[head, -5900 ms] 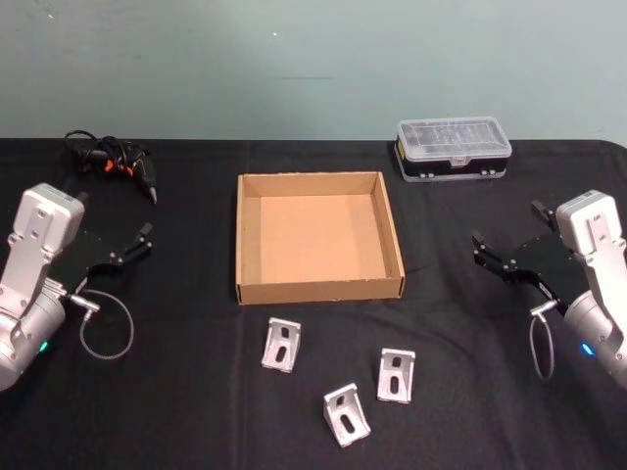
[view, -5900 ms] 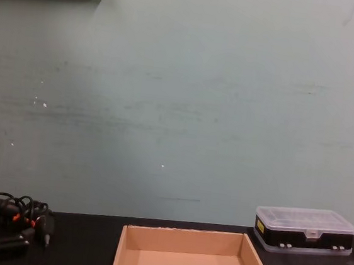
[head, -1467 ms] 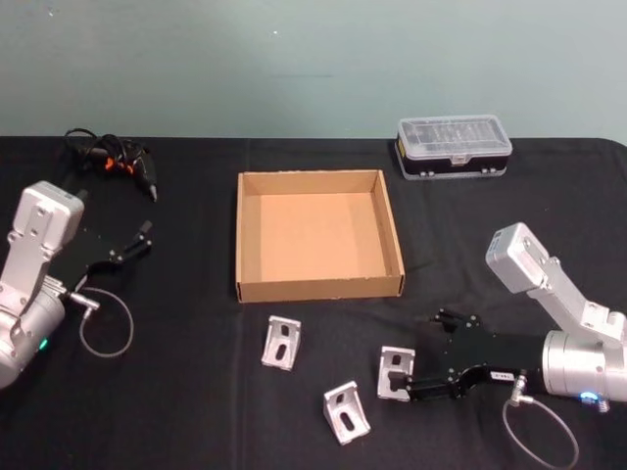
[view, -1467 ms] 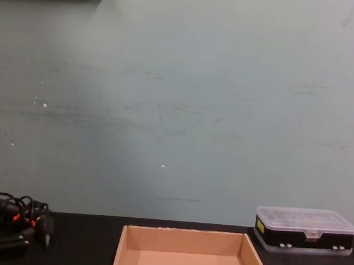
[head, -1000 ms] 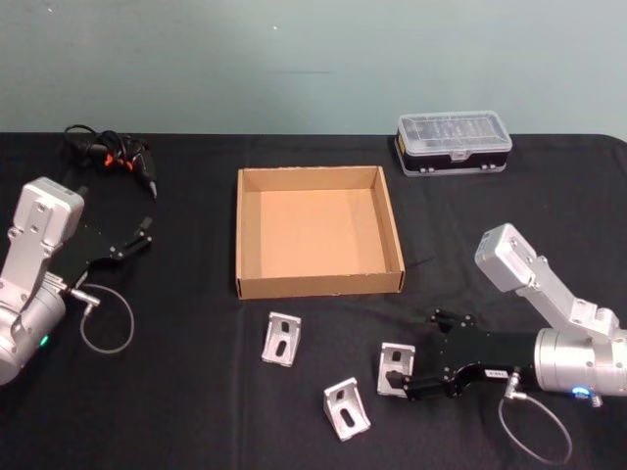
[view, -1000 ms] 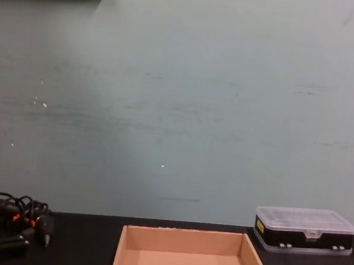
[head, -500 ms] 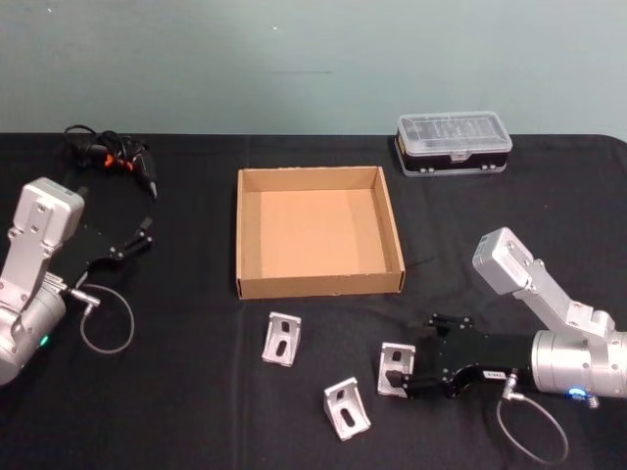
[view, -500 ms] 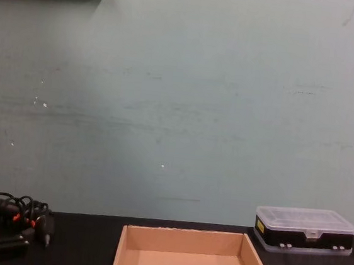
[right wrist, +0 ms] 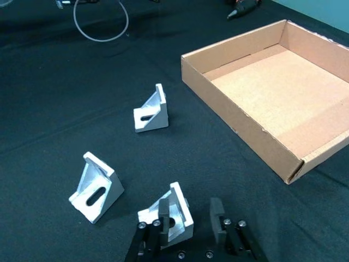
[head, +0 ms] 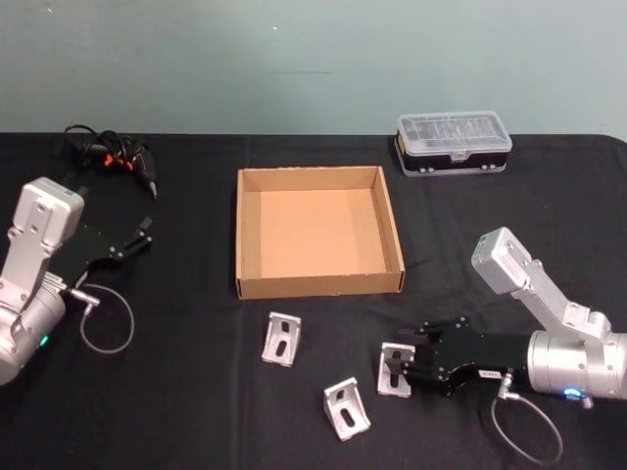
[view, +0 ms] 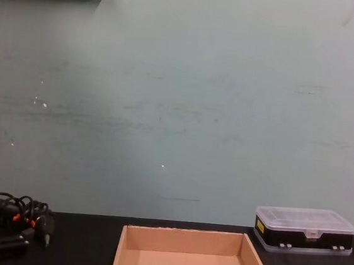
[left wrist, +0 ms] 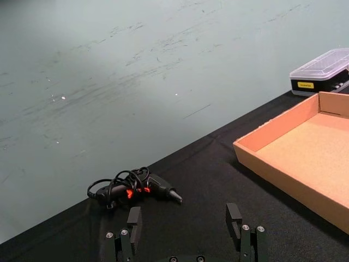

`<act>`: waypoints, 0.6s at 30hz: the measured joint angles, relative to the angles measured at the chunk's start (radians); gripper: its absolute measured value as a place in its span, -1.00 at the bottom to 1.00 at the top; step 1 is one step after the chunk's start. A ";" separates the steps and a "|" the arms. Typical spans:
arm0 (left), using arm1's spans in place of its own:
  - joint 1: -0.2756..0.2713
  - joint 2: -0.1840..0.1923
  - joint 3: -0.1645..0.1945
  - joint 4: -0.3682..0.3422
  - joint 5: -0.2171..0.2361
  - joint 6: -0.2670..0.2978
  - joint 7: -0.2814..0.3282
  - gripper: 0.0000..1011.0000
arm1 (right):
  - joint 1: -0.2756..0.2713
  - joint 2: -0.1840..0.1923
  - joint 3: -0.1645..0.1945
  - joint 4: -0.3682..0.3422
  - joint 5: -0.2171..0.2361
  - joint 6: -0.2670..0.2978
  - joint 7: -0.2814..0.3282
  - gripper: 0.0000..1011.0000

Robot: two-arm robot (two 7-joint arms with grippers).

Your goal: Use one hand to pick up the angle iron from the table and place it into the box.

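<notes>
Three silver angle irons lie on the black table in front of the tan box: one on the left, one nearest me, one on the right. My right gripper lies low on the table at the right one. In the right wrist view this angle iron sits between the fingers of the right gripper. The jaws are part-way in, and a gap shows on one side. The box is empty. My left gripper rests open at the table's left.
A clear-lidded plastic case stands behind the box at the right. A black tool with orange marks and a coiled cable lies at the back left. A wire loop hangs by the left arm.
The right arm came down from the right side to the right-hand angle iron. In the last second it slid a little closer and its fingers narrowed. The left arm stayed put.
</notes>
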 joint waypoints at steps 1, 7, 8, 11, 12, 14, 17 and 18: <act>0.000 0.000 0.000 0.000 0.000 0.000 0.000 1.00 | -0.002 -0.001 0.000 0.000 0.001 -0.003 0.000 -0.05; 0.000 0.000 0.000 0.000 0.000 0.000 0.000 1.00 | -0.011 -0.002 0.004 -0.003 0.003 -0.015 -0.003 -0.46; 0.000 0.000 0.000 0.000 0.000 0.000 0.000 1.00 | -0.014 -0.003 0.005 -0.004 0.004 -0.020 -0.004 -0.53; 0.000 0.000 0.000 0.000 0.000 0.000 0.000 1.00 | -0.020 -0.003 0.008 -0.007 0.006 -0.027 -0.006 -0.68; 0.000 0.000 0.000 0.000 0.000 0.000 0.000 1.00 | -0.022 -0.002 0.009 -0.007 0.007 -0.030 -0.006 -0.71; 0.000 0.000 0.000 0.000 0.000 0.000 0.000 1.00 | -0.028 -0.001 0.013 -0.011 0.009 -0.037 -0.007 -0.78; 0.000 0.000 0.000 0.000 0.000 0.000 0.000 1.00 | -0.036 0.002 0.018 -0.016 0.012 -0.047 -0.009 -0.82; 0.000 0.000 0.000 0.000 0.000 0.000 0.000 1.00 | -0.040 0.004 0.021 -0.019 0.014 -0.051 -0.010 -0.82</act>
